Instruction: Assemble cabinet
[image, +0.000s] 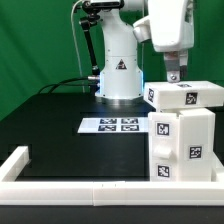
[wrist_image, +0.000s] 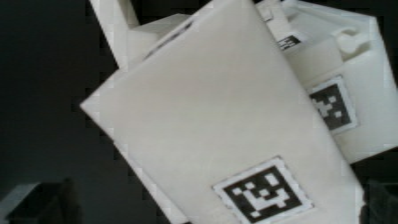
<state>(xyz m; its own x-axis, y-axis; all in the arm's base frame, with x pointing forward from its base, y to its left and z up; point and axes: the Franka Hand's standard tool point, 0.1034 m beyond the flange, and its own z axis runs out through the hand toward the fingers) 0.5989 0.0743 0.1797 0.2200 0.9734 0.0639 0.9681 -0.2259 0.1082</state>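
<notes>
Fingers (image: 174, 73) of the single arm hang spread and empty, directly above a tilted white cabinet block (image: 186, 96). Below that block, the cabinet shell (image: 183, 145) stands on the black desk (image: 60, 125), probably braced against the white rail (image: 110, 189) for alignment.

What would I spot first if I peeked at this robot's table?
First, the stack of white cabinet pieces with black-and-white square tags, standing at the exterior view's right by the white rail. Right above it hangs the robot's gripper, jaws open and holding nothing. Behind the stack, flat on the black table, lies the marker board.
</notes>
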